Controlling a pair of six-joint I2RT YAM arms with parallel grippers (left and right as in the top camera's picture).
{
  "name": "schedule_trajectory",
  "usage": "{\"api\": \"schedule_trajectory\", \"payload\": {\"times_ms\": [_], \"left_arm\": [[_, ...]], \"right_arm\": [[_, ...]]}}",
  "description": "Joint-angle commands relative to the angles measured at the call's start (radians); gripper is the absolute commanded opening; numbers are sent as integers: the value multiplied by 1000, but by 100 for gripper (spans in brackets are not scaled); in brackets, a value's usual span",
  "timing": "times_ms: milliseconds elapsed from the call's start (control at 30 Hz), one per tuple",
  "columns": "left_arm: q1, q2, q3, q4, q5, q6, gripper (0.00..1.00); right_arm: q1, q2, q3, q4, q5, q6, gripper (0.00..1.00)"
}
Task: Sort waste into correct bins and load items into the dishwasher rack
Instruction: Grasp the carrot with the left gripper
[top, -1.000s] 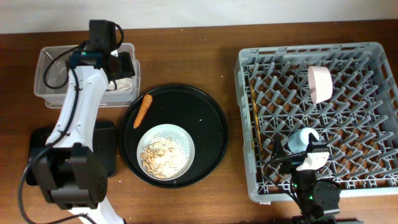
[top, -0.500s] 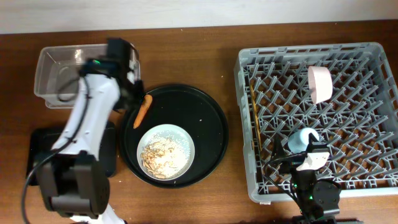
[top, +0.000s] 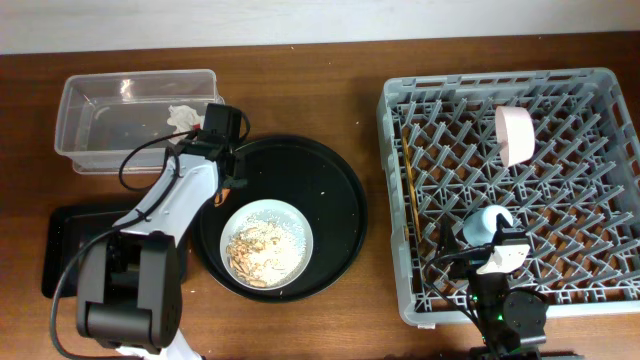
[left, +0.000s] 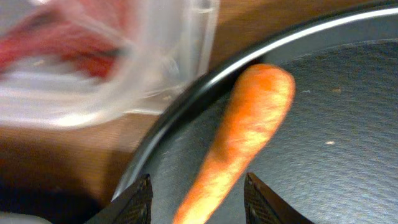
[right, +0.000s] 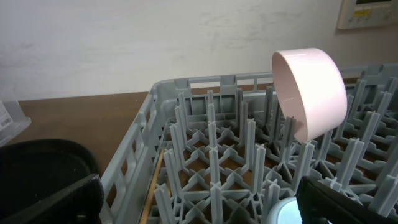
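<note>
An orange carrot piece (left: 249, 134) lies at the left inner edge of the round black tray (top: 340, 200). My left gripper (left: 200, 204) is open with a finger on each side of the carrot; from overhead the gripper (top: 226, 168) hides most of it. The crumpled white napkin (top: 183, 115) lies in the clear tub (top: 90, 160), and a blurred red wrapper (left: 50, 37) shows through the tub wall. The pale dish (top: 296, 232) holds beige scraps (top: 255, 250). My right gripper (right: 199, 186) is open and empty over the grey rack (top: 600, 90), close to the light-blue cup (top: 486, 222).
The shallow black tray (top: 60, 250) sits at the lower left, partly under my left arm. In the rack stand a pale pink bowl (top: 514, 135) on its side and the chopsticks (top: 409, 190) along the left wall. Bare wooden table (top: 372, 60) lies between tray and rack.
My left arm has swung from over the clear tub down to the carrot at the tray's left edge. The napkin now shows in the tub. The right arm has not moved.
</note>
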Motion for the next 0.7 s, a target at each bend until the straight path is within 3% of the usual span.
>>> {"api": "schedule_trajectory", "payload": {"times_ms": [0, 167, 533, 567, 600, 667], "left_arm": [[-3, -8, -46, 40, 111, 96, 47], [-1, -6, -55, 82, 85, 187, 48], [-2, 99, -56, 109, 122, 187, 47], [-2, 99, -56, 109, 140, 187, 43], [-3, 96, -54, 105, 151, 185, 27], [-2, 90, -50, 92, 151, 186, 16]], "right_arm": [[-5, -9, -5, -8, -2, 6, 98], [-5, -9, -5, -8, -2, 6, 98], [-5, -9, -5, -8, -2, 7, 98], [-5, -9, -5, -8, -2, 6, 98], [-5, -9, -5, -8, -2, 6, 98], [-5, -9, -5, -8, -2, 6, 98]]}}
